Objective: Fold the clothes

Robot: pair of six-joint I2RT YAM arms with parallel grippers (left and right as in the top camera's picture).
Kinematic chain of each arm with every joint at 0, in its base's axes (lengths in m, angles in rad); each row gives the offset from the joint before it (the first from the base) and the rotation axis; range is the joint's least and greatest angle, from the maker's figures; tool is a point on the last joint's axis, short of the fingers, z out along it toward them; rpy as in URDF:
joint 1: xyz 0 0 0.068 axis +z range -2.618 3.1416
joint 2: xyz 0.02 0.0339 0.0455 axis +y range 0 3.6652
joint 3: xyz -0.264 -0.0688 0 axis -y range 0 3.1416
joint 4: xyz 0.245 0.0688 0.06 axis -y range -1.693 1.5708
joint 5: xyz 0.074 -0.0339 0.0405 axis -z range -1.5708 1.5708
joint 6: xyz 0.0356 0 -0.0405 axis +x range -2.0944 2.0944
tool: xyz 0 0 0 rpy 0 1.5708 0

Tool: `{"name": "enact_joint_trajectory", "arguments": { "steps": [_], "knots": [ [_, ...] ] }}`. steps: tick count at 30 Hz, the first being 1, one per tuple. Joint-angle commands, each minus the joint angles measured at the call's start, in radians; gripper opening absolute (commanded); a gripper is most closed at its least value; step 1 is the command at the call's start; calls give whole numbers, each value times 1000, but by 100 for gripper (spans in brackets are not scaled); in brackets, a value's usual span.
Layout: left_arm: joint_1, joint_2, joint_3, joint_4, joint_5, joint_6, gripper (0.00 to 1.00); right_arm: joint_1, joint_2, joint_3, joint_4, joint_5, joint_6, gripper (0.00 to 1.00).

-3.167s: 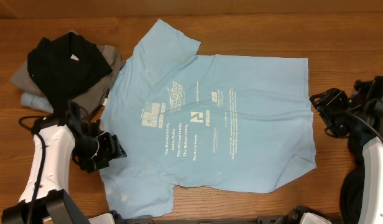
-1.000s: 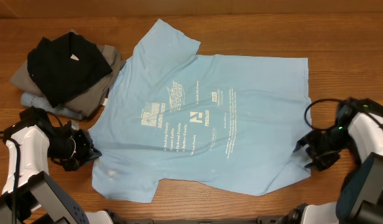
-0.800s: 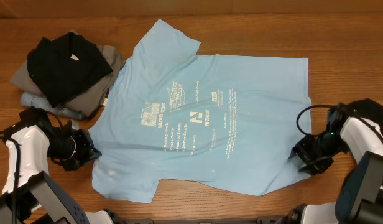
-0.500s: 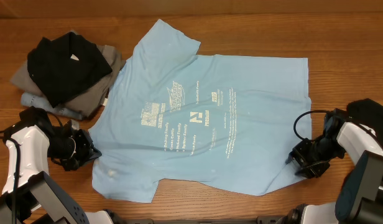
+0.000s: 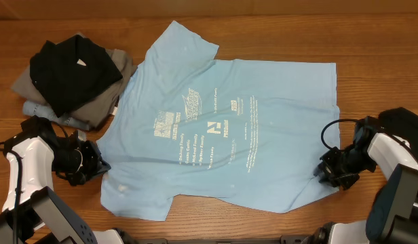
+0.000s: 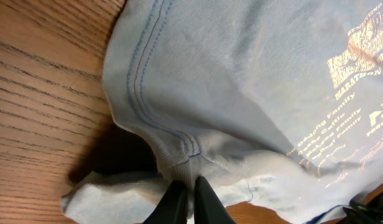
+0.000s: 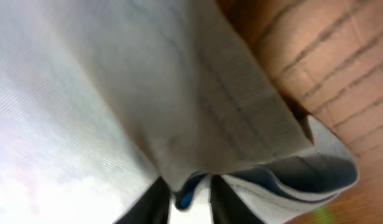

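- I see my left gripper (image 6: 190, 185) pinching the near-left edge of the light blue T-shirt (image 5: 229, 129)
- My right gripper (image 7: 189, 186) is closing on its near-right hem

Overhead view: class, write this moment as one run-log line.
T-shirt: spread, unfolded | left pincer: shut on its edge | right pincer: closing on hem corner | clothes pile: apart

The left pincer (image 5: 93, 165) has drawn back leftward, dragging the T-shirt's (image 5: 263, 135) lower sleeve and side with it; the right pincer (image 5: 326, 171) has swung down from beside the hem to the lower hem corner; its jaws have narrowed onto that fabric, rumpling the corner.
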Motion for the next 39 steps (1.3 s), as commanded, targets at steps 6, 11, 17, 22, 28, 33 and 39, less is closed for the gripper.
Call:
{"name": "enact_joint_trajectory", "arguments": {
  "steps": [6,11,17,22,28,33,39],
  "knots": [
    [-8,-16,15,0,14,19,9,4,-6,-7,-19,14,9,16],
    [-8,-16,15,0,14,20,10,4,-6,-7,-48,14,8,13],
    [-8,-16,15,0,14,26,10,4,-6,-6,-56,14,5,10],
    [-8,-16,15,0,14,27,11,4,-6,-6,-56,14,0,16],
    [-8,-16,15,0,14,27,11,4,-6,-6,-57,14,-7,4],
    [-8,-16,15,0,14,27,11,4,-8,10,-60,14,-23,4],
    [-8,-16,15,0,14,31,11,4,-58,82,-87,14,-45,4]
  ]
}}
